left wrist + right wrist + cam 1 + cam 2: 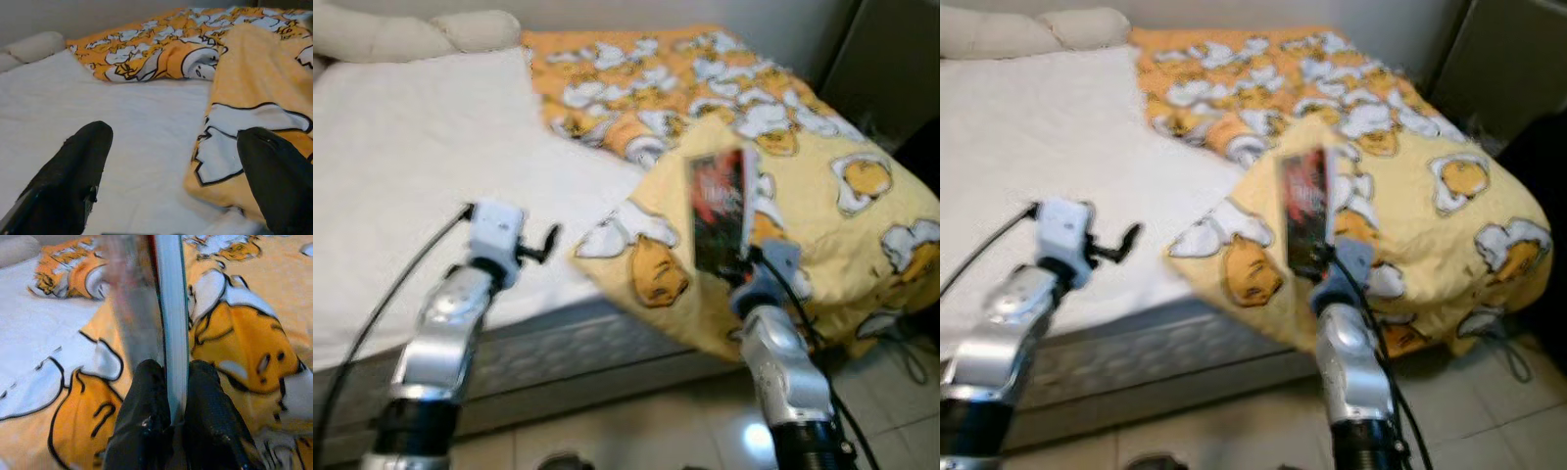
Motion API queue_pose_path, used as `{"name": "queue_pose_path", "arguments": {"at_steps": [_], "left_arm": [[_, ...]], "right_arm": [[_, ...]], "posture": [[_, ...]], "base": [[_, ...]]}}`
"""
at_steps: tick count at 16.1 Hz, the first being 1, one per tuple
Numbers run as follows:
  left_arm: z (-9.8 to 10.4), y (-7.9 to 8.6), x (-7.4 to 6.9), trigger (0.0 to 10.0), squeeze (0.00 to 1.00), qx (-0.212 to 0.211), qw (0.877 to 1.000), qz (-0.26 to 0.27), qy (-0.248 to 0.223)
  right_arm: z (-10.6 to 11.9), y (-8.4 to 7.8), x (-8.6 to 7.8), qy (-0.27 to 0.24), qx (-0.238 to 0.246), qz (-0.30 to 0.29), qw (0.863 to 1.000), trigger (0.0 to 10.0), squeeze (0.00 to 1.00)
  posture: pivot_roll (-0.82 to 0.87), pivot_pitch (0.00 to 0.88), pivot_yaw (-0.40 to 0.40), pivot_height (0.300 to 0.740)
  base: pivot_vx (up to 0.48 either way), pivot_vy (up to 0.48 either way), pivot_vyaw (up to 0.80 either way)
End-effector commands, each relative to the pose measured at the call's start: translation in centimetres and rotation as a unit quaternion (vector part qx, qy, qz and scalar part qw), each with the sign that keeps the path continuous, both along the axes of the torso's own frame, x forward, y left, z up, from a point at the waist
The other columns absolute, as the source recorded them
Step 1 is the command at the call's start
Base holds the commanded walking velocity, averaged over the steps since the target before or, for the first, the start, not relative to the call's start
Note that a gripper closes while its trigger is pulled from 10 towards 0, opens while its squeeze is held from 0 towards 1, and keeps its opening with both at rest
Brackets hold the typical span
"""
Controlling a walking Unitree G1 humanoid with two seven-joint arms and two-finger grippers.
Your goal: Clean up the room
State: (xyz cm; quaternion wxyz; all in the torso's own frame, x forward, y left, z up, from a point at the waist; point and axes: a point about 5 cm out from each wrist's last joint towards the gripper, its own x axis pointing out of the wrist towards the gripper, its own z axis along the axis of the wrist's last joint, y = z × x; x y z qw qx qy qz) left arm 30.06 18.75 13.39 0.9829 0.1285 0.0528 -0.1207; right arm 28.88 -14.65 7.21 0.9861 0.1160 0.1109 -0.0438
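Note:
My right gripper (741, 262) is shut on a thin book (719, 211) with a dark red and black cover, held upright above the yellow cartoon-print blanket (822, 206). In the right wrist view the book's pale page edge (172, 308) stands pinched between the two black fingers (146, 401). My left gripper (551, 238) is open over the white sheet (421, 186) at the bed's near edge. In the left wrist view its fingers (73, 176) stand wide apart with nothing between them, and the blanket's corner (230, 147) lies just beyond.
A cream pillow (401, 34) lies at the head of the bed. The mattress side (568, 348) drops to a pale tiled floor (646, 431). A dark cabinet (891, 59) stands at the far right. Cables (901, 352) trail on the floor under the blanket's hanging edge.

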Motion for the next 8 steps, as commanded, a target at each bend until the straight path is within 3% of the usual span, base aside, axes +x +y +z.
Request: {"name": "queue_pose_path", "arguments": {"at_steps": [1,8], "left_arm": [[0.16,0.63,0.09,10.0,0.00,0.003,1.000,0.010,0.003],[0.04,0.33,0.32,10.0,0.00,-0.002,1.000,0.006,0.007]], "right_arm": [[1.43,-0.14,0.57,-0.031,-0.003,-0.004,1.000,10.0,0.00],[1.62,-0.26,0.73,-0.034,-0.005,-0.001,0.999,10.0,0.00]], "posture": [[0.05,0.000,-0.042,0.740],[0.05,0.000,-0.041,0.740]], "base": [[0.000,0.450,0.00],[0.000,0.441,0.00]]}}
